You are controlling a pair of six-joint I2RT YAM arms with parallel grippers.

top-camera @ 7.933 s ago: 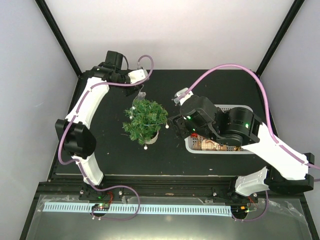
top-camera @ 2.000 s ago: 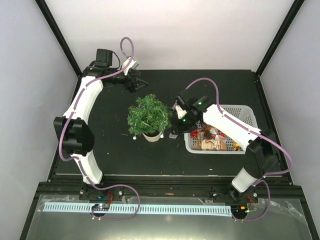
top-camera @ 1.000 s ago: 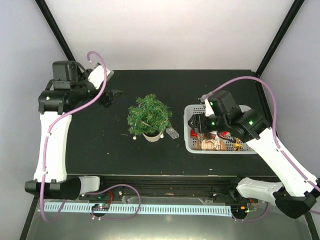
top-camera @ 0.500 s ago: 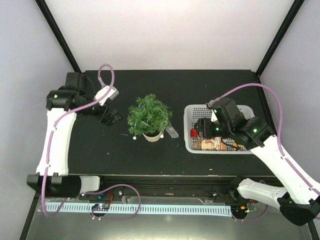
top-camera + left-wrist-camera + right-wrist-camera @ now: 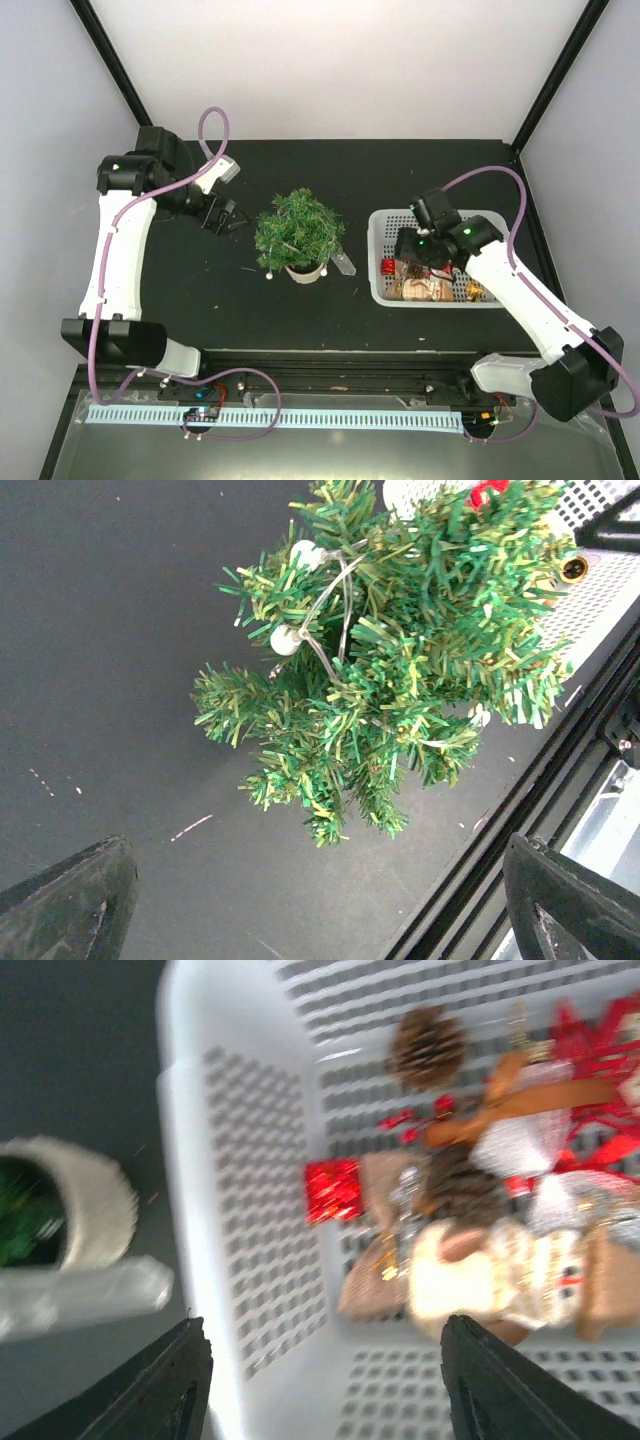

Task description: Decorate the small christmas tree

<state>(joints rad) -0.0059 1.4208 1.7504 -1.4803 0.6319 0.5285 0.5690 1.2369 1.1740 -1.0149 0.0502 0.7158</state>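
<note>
The small christmas tree point(image 5: 297, 232), bushy and green on a whitish round base point(image 5: 306, 272), stands mid-table with white beads point(image 5: 285, 640) on a thin strand among its branches. My left gripper point(image 5: 225, 217) hovers just left of the tree, open, with nothing between its dark fingers point(image 5: 70, 900); the tree point(image 5: 400, 650) fills its wrist view. My right gripper point(image 5: 415, 250) hangs open over the left part of the white basket point(image 5: 378, 292). Below it lie a red gift box point(image 5: 333, 1189), a pine cone point(image 5: 428, 1047) and a cream figure point(image 5: 480, 1260).
A clear plastic piece point(image 5: 343, 264) lies on the black table between the tree base point(image 5: 90, 1215) and the basket wall point(image 5: 200, 1160). The basket holds several more red, silver and brown ornaments. The table's front rail point(image 5: 560, 770) runs to the lower right of the tree in the left wrist view.
The right gripper left the tree's side, went over the basket and has narrowed slightly. The left arm swung up from the back toward the tree's left side.
</note>
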